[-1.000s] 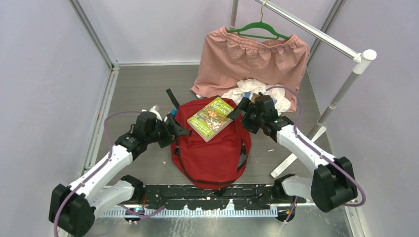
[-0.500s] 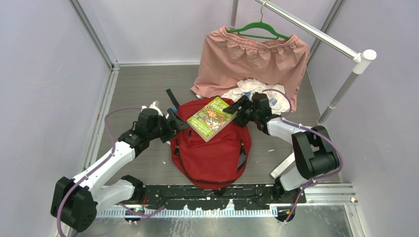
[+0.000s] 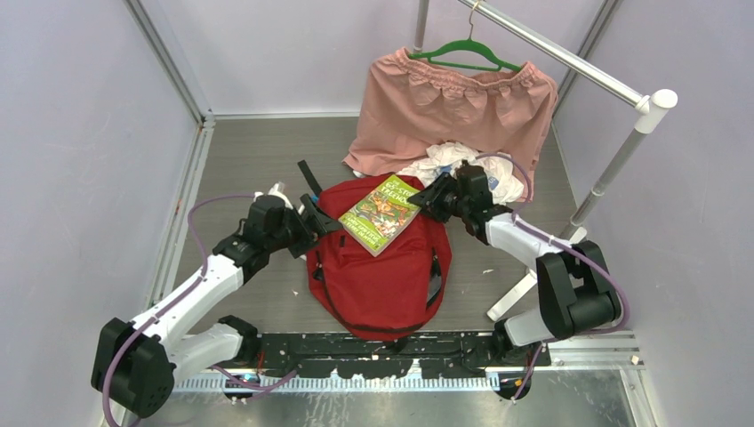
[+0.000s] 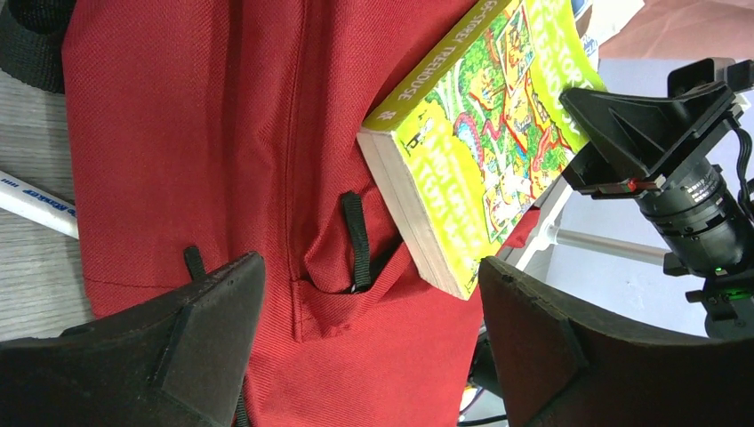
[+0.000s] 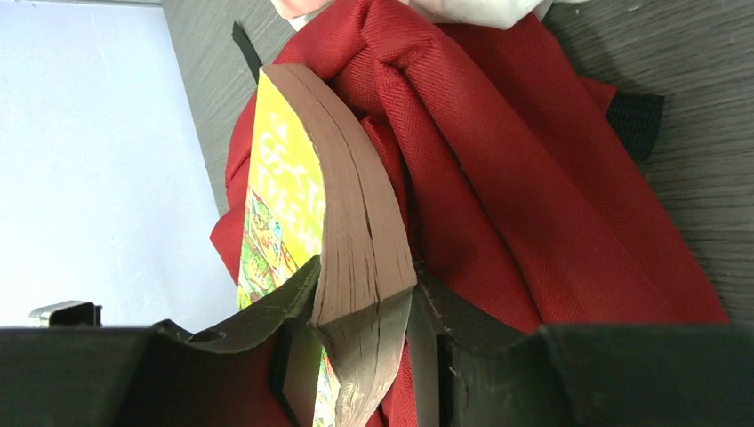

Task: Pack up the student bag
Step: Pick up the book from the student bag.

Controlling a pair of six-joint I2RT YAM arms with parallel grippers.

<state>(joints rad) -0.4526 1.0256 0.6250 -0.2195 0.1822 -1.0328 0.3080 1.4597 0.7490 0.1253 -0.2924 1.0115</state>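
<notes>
Student bag [image 3: 381, 276] lies flat on the table [image 3: 258, 151] between the two arms, its top end turned to the near side; nothing I can see has gone into it yet.

At the left, a white pen [image 4: 36, 205] rests on the table just beside the bag's edge. The left gripper [image 4: 369, 271] hangs over the bag's far left part with its jaws spread wide and nothing between them but red cloth and a small black loop; I would guess it waits there to pin the bag down or pull the mouth open, though the opening itself is hard to make out.

In the middle, a yellow-green book [image 3: 381, 213] lies askew on top of the bag's far half, cover up; on it, not in it.

To the right, the right gripper [image 5: 364, 298] has its jaws closed on the book's far right corner, one finger on the cover and one under the back; a grip at the edge, probably so the book can be tipped and slid inside.

Beyond it, a white cloth [image 3: 462, 165] lies crumpled against the bag's far end, and a pink garment [image 3: 453, 107] hangs from a green hanger [image 3: 467, 55] on the rail [image 3: 569, 58]; both look well clear of the job.
</notes>
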